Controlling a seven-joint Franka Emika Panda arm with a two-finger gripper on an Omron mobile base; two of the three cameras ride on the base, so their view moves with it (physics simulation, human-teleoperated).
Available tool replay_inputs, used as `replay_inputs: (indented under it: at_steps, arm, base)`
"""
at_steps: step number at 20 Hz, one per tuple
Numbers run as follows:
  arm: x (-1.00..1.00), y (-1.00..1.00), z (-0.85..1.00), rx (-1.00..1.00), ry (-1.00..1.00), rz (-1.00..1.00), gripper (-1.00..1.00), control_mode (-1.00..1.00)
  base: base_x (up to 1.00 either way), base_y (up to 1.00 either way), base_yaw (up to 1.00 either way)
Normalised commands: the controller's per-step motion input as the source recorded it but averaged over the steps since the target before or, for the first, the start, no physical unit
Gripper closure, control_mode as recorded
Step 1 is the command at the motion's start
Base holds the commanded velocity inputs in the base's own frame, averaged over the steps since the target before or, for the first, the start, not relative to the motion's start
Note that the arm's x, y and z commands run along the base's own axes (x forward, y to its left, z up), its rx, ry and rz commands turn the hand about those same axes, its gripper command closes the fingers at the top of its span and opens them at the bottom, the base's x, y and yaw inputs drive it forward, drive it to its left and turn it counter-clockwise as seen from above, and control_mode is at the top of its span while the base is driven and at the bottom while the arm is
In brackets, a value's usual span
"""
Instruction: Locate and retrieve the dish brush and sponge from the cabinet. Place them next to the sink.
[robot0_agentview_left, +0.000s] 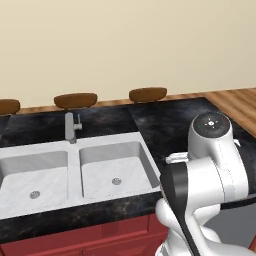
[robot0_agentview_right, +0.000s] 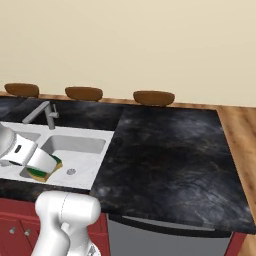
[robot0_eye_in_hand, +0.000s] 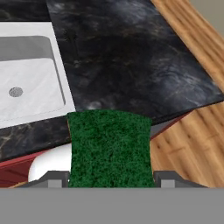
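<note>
Green-topped, the sponge (robot0_eye_in_hand: 109, 148) fills the lower centre of my hand view, pinched between my two dark fingertips (robot0_eye_in_hand: 54, 180), which flank its left and right edges at about 7 and 5 o'clock. Largest in the scene is the black marbled counter (robot0_agentview_right: 170, 155), spreading from 9 o'clock across to 3 o'clock in the right base view and ending at a strip of wood floor (robot0_agentview_right: 242, 135) on its far right side. Set into that counter is the sink (robot0_agentview_left: 75, 172), white with two equal basins, each with a round drain; it lies at 9 o'clock in the left base view, with the short grey faucet (robot0_agentview_left: 71, 126) standing behind the divider. My gripper (robot0_agentview_right: 45, 167) hangs to the right of the sink, near the counter's front edge, at 8 o'clock in the right base view, where the sponge's yellow body and green layer (robot0_agentview_right: 46, 171) show beneath my white wrist, clear of the sink. Three brown stools (robot0_agentview_left: 148, 94) line the counter's far edge at 12 o'clock. Red cupboards (robot0_agentview_right: 20, 227) with small knobs (robot0_agentview_right: 12, 230) sit below the counter front.
</note>
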Motion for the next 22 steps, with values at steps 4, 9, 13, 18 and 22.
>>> replay_inputs:
  at_steps: [4,9,13,18,22]
  arm:
    - [0.00,0.00,0.00,0.00,0.00,0.00,1.00,1.00]
    - [0.76,-0.20,-0.03,0.04,0.06,0.18,1.00,-1.00]
    - [0.65,-0.26,-0.15,0.01,0.18,0.16,1.00,-1.00]
    - [0.56,-0.27,-0.34,-0.02,0.16,0.12,1.00,-1.00]
    - [0.64,-0.19,-0.66,-0.06,0.18,0.12,1.00,-1.00]
  base:
    - [0.47,-0.01,0.05]
    - [0.00,0.00,0.00]
    - [0.00,0.00,0.00]
    - [0.00,0.00,0.00]
    - [0.00,0.00,0.00]
